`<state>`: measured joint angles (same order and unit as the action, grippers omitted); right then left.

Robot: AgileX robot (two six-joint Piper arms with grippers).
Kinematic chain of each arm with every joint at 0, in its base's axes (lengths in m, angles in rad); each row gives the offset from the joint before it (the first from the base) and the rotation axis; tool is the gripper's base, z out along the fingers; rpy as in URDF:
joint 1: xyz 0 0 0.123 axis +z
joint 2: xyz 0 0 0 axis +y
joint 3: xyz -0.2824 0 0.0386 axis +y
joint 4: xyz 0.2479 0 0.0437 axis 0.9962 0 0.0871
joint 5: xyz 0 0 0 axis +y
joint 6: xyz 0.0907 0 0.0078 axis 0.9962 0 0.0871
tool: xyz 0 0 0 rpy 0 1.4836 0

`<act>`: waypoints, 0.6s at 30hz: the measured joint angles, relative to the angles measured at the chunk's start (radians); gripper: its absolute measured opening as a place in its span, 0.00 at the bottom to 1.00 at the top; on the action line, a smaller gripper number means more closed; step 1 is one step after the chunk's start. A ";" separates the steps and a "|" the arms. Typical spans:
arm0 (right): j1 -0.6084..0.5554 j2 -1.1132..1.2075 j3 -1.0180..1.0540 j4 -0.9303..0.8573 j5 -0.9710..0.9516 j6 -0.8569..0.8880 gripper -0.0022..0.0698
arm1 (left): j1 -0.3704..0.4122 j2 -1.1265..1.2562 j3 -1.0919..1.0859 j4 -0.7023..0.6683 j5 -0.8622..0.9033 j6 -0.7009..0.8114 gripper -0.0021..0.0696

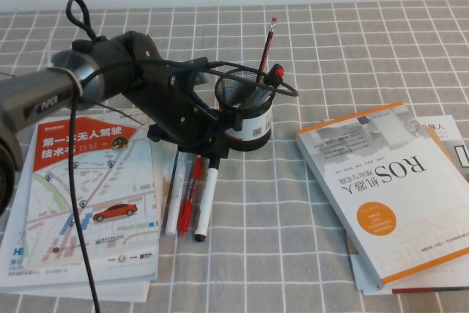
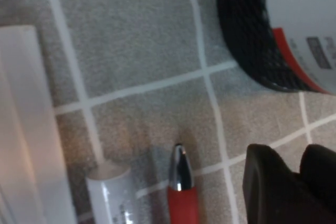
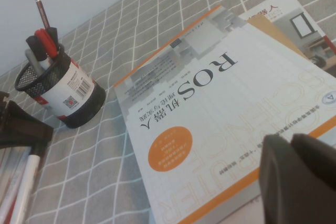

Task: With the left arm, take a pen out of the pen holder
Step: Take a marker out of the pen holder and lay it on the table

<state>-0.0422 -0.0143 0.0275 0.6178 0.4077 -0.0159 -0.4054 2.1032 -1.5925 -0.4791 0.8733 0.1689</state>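
— Where's the left tool (image 1: pixel 211 150)?
— Fingers together, low beside the holder (image 1: pixel 253 128), just by the red pen (image 1: pixel 187 194) lying on the surface (image 1: pixel 293 254).
— And the right tool (image 3: pixel 296 171)?
— Together too, short of the book (image 3: pixel 210 108).

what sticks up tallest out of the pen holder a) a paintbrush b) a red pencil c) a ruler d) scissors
b: a red pencil rises well above the pen holder rim; the left gripper is low beside it by a loose red pen, the right gripper is short of the ROS book.
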 joint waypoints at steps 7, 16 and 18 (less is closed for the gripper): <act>0.000 0.000 0.000 0.000 0.000 0.000 0.01 | 0.014 0.000 0.000 0.012 0.018 -0.014 0.16; 0.000 0.000 0.000 0.000 0.000 0.000 0.01 | 0.018 0.000 0.000 0.021 0.030 -0.006 0.19; 0.000 0.000 0.000 0.000 0.000 0.000 0.01 | 0.018 0.001 0.000 0.025 0.030 -0.002 0.25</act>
<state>-0.0422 -0.0143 0.0275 0.6178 0.4077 -0.0159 -0.3874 2.1040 -1.5925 -0.4539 0.9037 0.1669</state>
